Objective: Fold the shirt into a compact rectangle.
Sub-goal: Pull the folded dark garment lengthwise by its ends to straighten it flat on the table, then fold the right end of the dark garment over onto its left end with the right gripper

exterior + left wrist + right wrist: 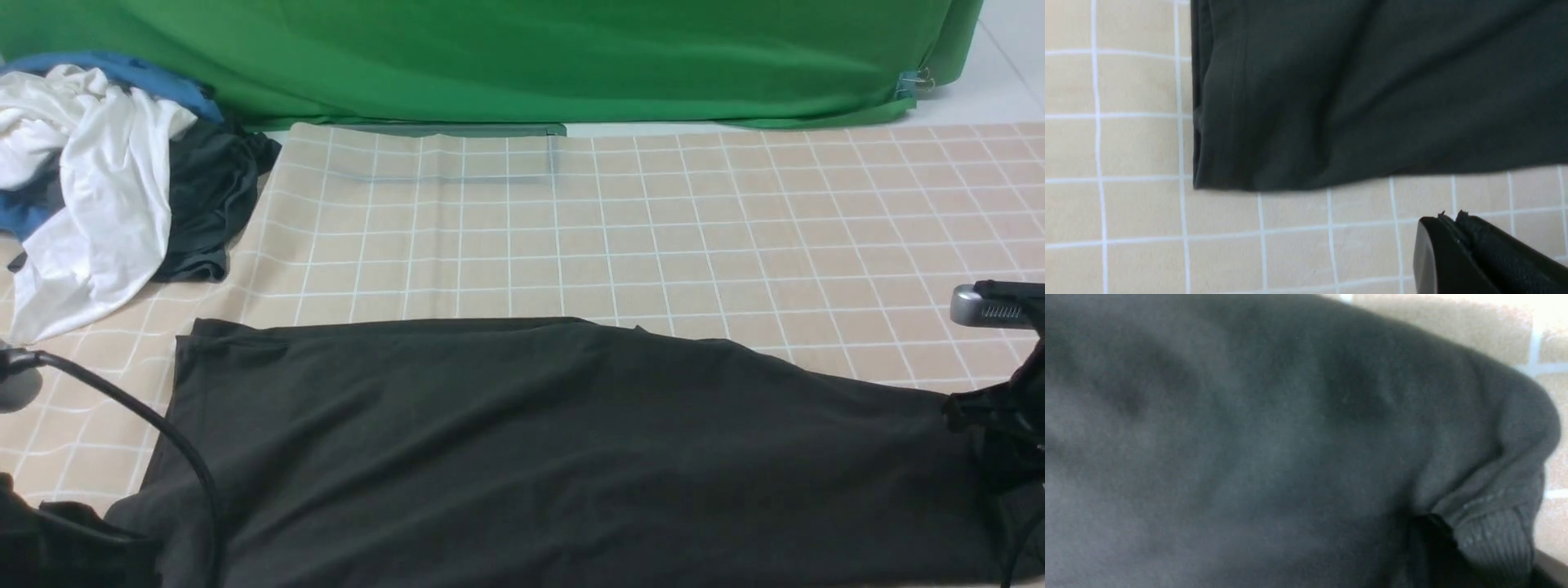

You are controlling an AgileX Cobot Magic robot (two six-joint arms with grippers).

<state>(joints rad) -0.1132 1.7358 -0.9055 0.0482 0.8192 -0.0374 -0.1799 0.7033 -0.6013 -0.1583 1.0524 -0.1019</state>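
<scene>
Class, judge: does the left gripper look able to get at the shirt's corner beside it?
Probably yes: only bare tablecloth separates the shut left gripper from the shirt corner; jaws must open first.

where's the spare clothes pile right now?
Front view, far left: the clothes pile sits on the checked mat near the green backdrop, beyond the black shirt.
</scene>
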